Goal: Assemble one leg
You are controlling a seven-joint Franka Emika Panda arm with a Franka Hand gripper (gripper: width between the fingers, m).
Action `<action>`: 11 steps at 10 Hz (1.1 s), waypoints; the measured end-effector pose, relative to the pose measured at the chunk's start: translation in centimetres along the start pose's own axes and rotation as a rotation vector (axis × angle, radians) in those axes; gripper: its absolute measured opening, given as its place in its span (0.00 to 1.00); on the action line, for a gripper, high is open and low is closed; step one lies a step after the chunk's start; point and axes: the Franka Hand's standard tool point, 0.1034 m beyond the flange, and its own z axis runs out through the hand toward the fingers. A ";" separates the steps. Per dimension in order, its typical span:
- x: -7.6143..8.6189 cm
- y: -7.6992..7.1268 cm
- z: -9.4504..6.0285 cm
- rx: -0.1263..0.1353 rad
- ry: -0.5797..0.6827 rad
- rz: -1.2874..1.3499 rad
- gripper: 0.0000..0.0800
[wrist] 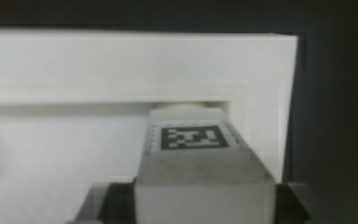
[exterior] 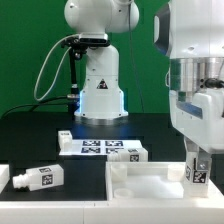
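My gripper (exterior: 197, 172) is shut on a leg (exterior: 197, 170), a small white block with a black-and-white tag. It holds the leg upright over the right part of the large white rimmed panel (exterior: 140, 178). In the wrist view the leg (wrist: 197, 160) sits between my dark fingers (wrist: 108, 200), its narrow stub end pointing at the panel's inner corner (wrist: 247, 70). Whether the stub touches the panel cannot be told. Another leg (exterior: 33, 179) lies on the table at the exterior view's left.
The marker board (exterior: 100, 147) lies behind the panel, with a white tagged part (exterior: 131, 153) at its right end. The arm's white base (exterior: 100, 90) stands at the back, with a cable looping down on its left. A small white piece (exterior: 3, 176) shows at the left edge.
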 end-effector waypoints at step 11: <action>0.3 -0.1 0.0 -0.017 0.027 -1.104 0.81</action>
